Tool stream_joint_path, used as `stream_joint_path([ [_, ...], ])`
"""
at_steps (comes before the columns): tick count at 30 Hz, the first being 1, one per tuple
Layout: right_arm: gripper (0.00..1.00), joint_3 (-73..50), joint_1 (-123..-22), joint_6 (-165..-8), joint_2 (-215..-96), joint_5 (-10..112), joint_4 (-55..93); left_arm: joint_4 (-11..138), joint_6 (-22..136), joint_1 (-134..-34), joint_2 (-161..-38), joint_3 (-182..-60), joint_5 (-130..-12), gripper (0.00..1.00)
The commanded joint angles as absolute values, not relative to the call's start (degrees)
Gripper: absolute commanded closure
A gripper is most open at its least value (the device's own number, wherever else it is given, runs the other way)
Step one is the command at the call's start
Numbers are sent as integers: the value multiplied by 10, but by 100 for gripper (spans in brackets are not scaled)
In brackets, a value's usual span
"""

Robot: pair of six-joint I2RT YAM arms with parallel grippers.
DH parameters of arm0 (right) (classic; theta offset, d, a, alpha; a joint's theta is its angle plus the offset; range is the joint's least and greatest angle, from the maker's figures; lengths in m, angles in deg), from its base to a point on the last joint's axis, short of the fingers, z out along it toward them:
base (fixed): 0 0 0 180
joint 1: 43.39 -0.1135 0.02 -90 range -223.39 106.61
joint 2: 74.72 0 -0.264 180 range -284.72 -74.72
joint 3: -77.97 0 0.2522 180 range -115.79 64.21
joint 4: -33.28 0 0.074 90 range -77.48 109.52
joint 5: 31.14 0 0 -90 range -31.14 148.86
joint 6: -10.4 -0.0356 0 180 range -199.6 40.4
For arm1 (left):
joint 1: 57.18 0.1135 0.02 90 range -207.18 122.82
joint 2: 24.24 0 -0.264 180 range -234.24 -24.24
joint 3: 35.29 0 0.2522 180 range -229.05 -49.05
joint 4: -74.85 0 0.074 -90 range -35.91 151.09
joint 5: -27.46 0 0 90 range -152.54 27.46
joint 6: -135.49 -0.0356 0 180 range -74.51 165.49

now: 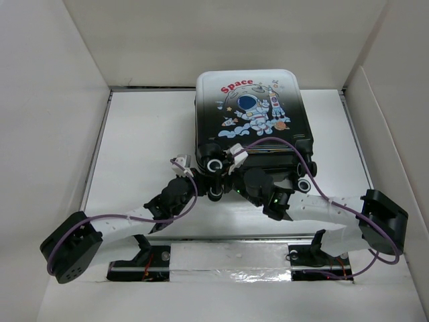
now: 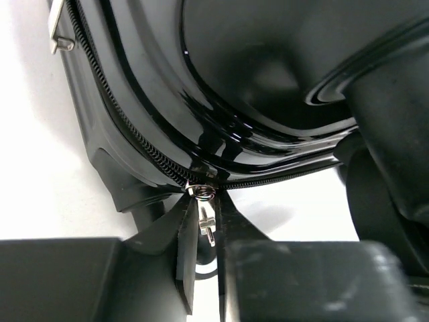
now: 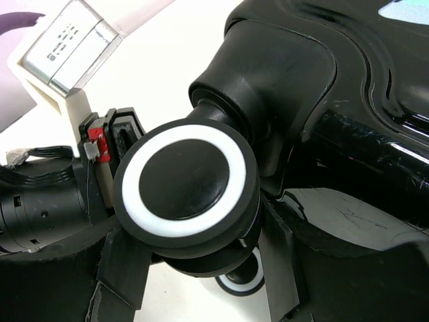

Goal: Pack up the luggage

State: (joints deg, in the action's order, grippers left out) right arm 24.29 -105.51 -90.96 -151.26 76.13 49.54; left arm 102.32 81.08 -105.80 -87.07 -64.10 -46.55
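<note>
The luggage lies flat and closed at the back middle of the table, astronaut print up, wheels toward me. Both grippers are at its near left corner. My left gripper is shut on a small silver zipper pull, which hangs from the slider where the black zipper rounds the shell's corner; the gripper pinches it between both fingers. My right gripper straddles a black wheel with a white ring, one finger on each side, closed against it.
White walls enclose the white table on the left, back and right. A foil-taped strip runs along the near edge between the arm bases. A second silver pull hangs farther along the zipper. Another wheel sits at the near right corner.
</note>
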Motion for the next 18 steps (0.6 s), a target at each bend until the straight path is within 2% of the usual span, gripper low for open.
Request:
stream_joint_path([
  [1,95,208,-1047,-926,-1500,764,571,1081,806,-1054,-869,-661,-412,100],
  [8,96,224,-1047,-928,-1485,767,574,1036,812,-1054,-837,-640,-374,100],
  [12,97,235,-1047,-929,-1470,776,571,938,823,-1054,-797,-634,-321,100],
  [18,99,249,-1047,-927,-1422,773,557,824,856,-986,-765,-634,-312,100],
])
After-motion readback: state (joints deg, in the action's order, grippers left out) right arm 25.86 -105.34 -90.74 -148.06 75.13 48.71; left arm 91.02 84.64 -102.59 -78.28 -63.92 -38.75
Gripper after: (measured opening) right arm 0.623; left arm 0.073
